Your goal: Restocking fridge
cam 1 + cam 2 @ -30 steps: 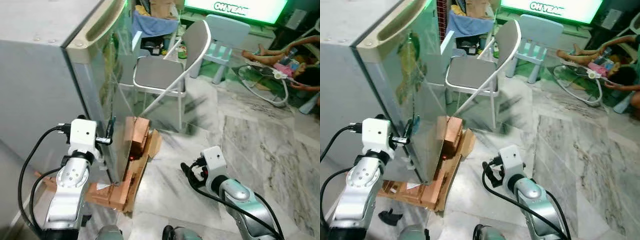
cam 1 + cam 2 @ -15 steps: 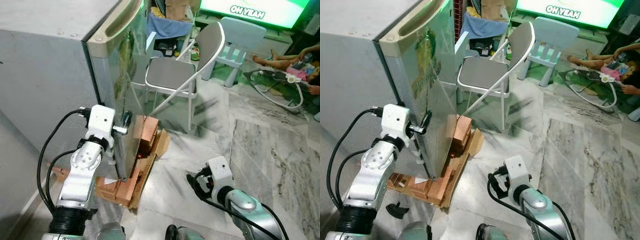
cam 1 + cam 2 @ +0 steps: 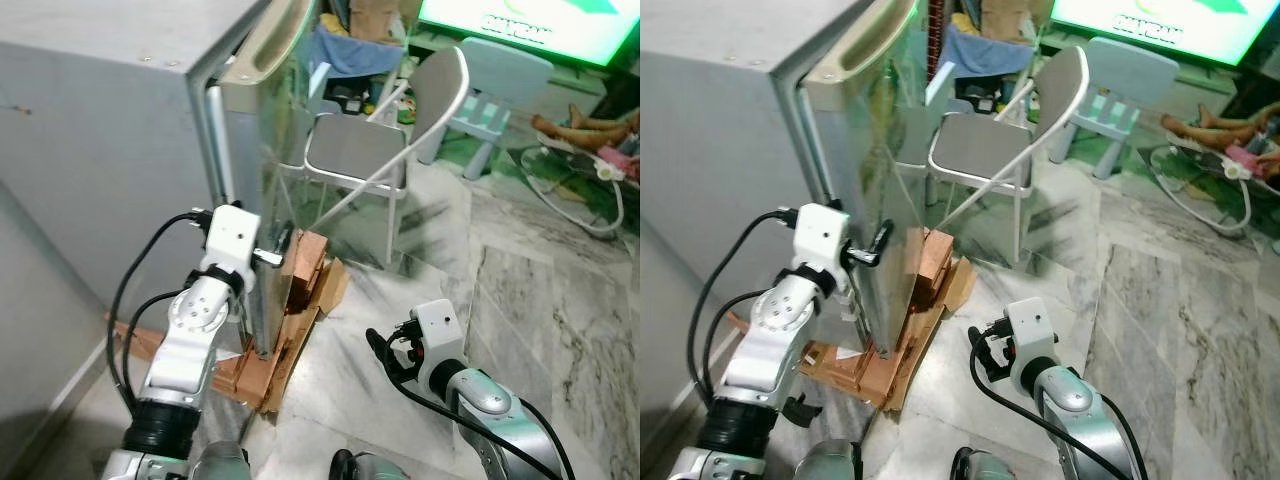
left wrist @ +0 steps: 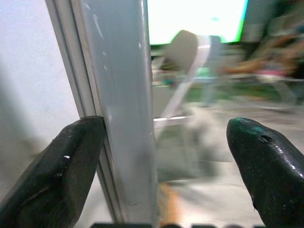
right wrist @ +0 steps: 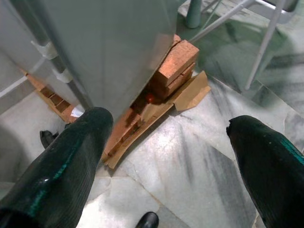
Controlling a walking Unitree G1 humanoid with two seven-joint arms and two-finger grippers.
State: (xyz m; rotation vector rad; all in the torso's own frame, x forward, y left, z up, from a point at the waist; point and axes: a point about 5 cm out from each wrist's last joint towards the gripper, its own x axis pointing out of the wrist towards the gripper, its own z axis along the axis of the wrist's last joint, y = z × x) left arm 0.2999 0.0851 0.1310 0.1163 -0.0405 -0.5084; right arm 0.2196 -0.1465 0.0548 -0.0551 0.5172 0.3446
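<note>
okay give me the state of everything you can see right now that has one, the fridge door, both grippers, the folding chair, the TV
Fridge door: slightly ajar, gap along its edge.
Left gripper: open, fingers straddling the door edge.
Right gripper: open, hanging low over the floor, holding nothing.
Folding chair: unfolded, upright, seat bare.
TV: on, bright green screen.

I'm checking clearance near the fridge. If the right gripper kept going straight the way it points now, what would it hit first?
Most likely the marble floor just in front of the cardboard and wood blocks under the fridge door; the right gripper is open, though depth is unclear.
</note>
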